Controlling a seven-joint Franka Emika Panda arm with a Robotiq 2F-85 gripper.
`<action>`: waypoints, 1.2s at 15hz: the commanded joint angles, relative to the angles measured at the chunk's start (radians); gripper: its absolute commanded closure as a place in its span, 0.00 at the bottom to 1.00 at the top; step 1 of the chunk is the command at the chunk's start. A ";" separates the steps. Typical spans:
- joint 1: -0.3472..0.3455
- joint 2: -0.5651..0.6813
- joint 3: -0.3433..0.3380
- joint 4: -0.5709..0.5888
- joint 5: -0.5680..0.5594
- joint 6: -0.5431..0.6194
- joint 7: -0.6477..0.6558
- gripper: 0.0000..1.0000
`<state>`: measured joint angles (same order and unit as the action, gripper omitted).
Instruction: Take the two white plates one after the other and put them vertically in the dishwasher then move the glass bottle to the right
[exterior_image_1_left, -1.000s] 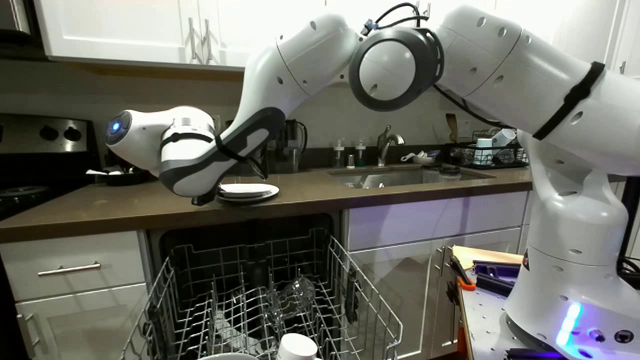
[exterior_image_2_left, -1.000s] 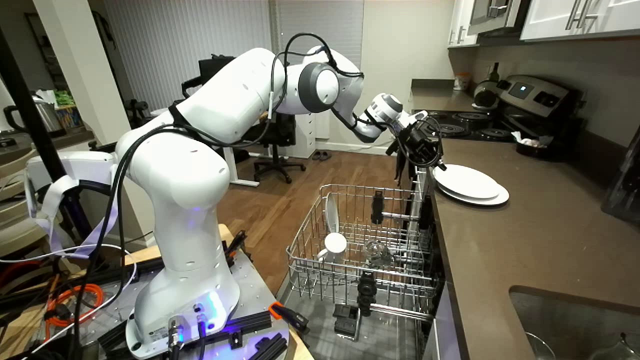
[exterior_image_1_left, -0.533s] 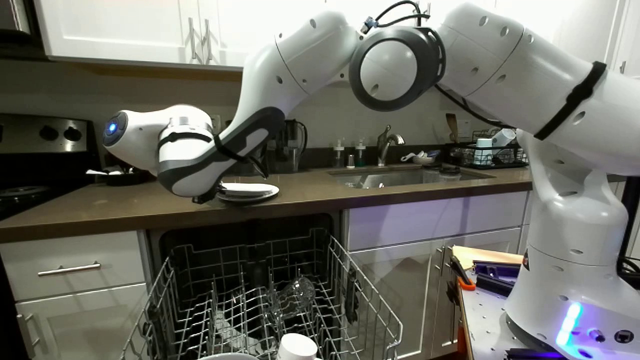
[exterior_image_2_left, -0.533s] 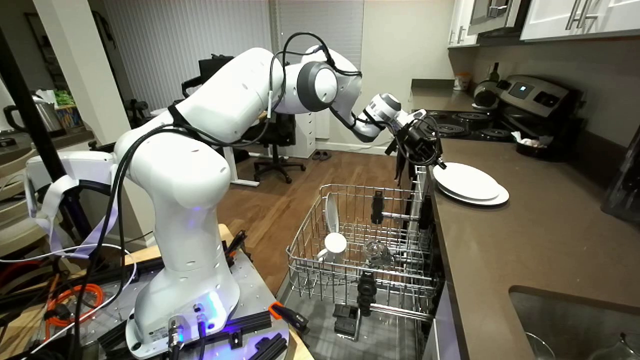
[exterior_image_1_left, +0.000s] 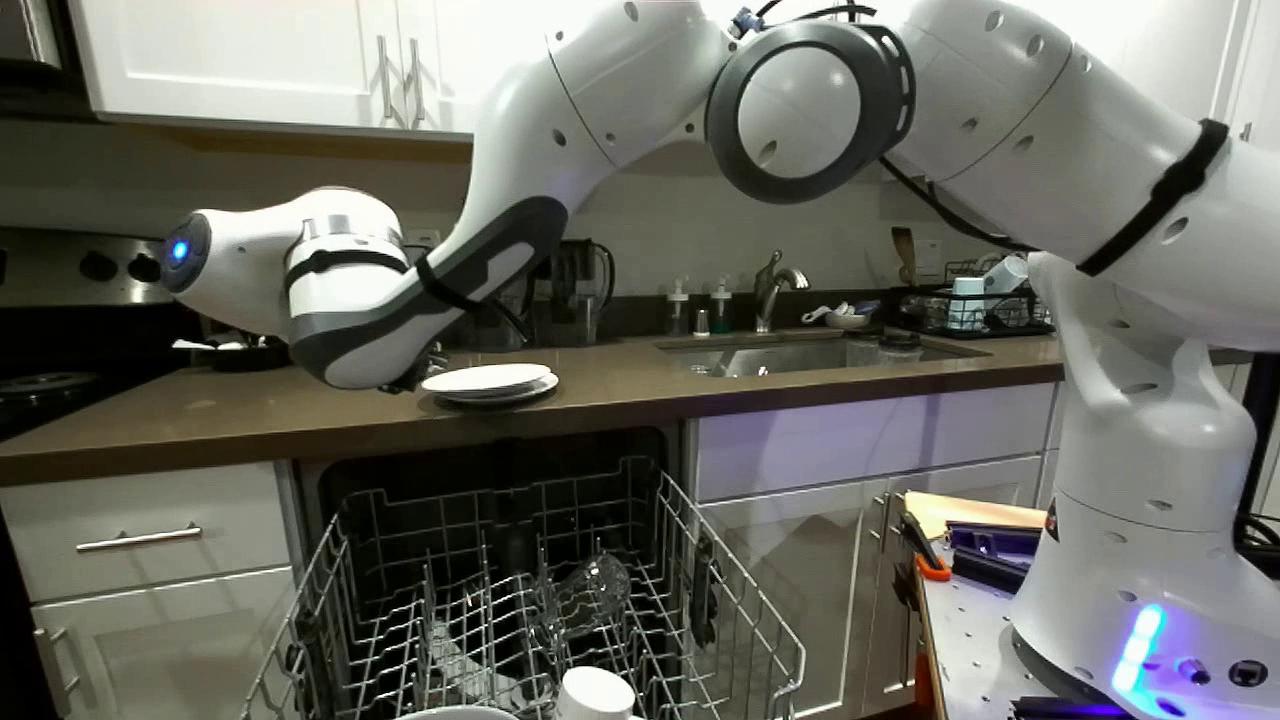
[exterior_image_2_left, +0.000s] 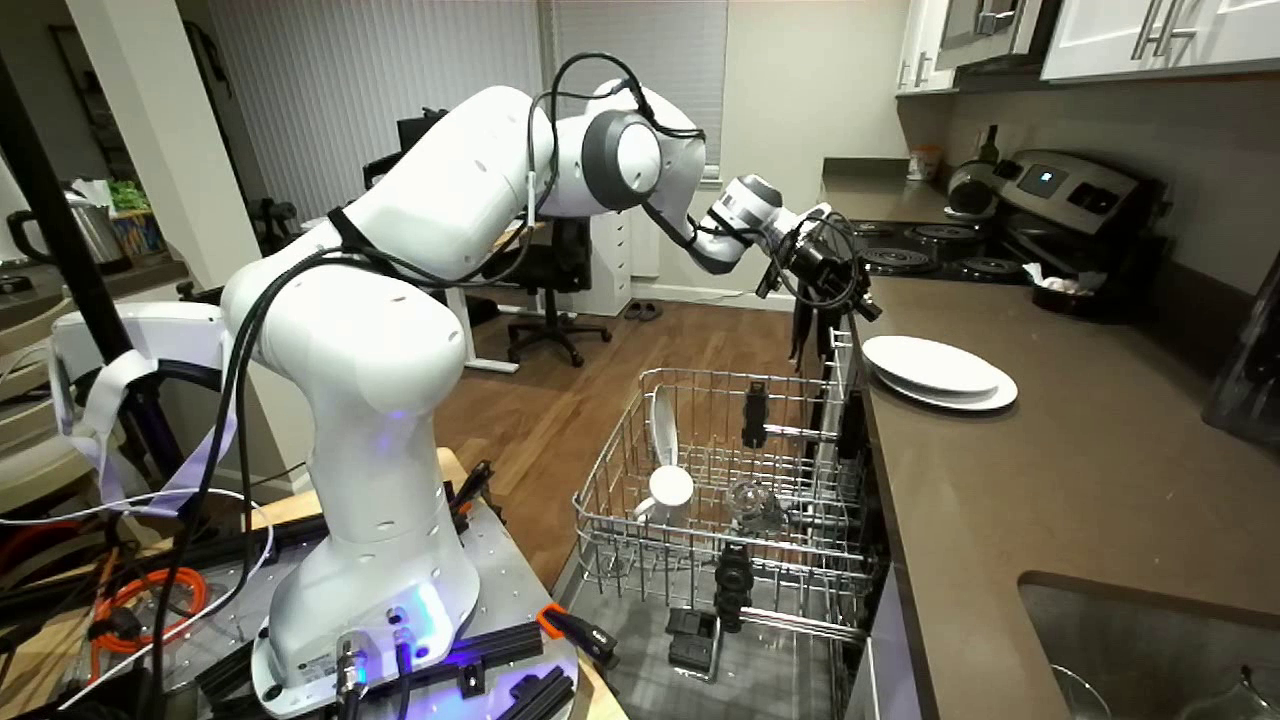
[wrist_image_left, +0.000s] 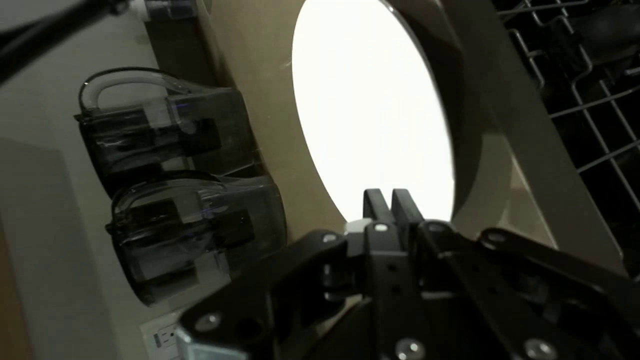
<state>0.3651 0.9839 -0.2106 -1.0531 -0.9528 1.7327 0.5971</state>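
Observation:
Two white plates lie flat, stacked on the counter above the dishwasher. The upper plate (exterior_image_2_left: 935, 363) is shifted off-centre on the lower plate (exterior_image_2_left: 988, 402); it also shows in an exterior view (exterior_image_1_left: 485, 378) and fills the middle of the wrist view (wrist_image_left: 370, 100). My gripper (exterior_image_2_left: 870, 308) is just above and beside the upper plate's near edge, apart from it. In the wrist view the fingers (wrist_image_left: 386, 192) are almost together with a narrow gap, holding nothing. The dishwasher rack (exterior_image_2_left: 745, 375) is pulled out below. A green bottle (exterior_image_2_left: 989, 145) stands far back; I cannot tell if it is the task's bottle.
The rack holds an upright white plate (exterior_image_2_left: 663, 425), a white mug (exterior_image_2_left: 672, 486) and a clear glass (exterior_image_1_left: 595, 590). Two clear pitchers (wrist_image_left: 165, 130) (wrist_image_left: 200, 225) stand against the wall behind the plates. The stove (exterior_image_2_left: 945, 250) is beyond the gripper; a sink (exterior_image_1_left: 800, 355) lies along the counter.
My gripper has risen and backed away from the plates. The upper plate, its near edge held up earlier, has dropped flatter and slid slightly toward the gripper.

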 joint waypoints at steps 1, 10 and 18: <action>0.026 -0.073 0.014 -0.094 -0.059 -0.050 0.050 0.95; -0.036 -0.086 0.099 -0.116 -0.045 -0.001 0.019 0.68; -0.123 -0.051 0.126 -0.084 -0.016 0.172 -0.018 0.78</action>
<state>0.2755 0.9339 -0.1036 -1.1324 -0.9882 1.8530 0.6138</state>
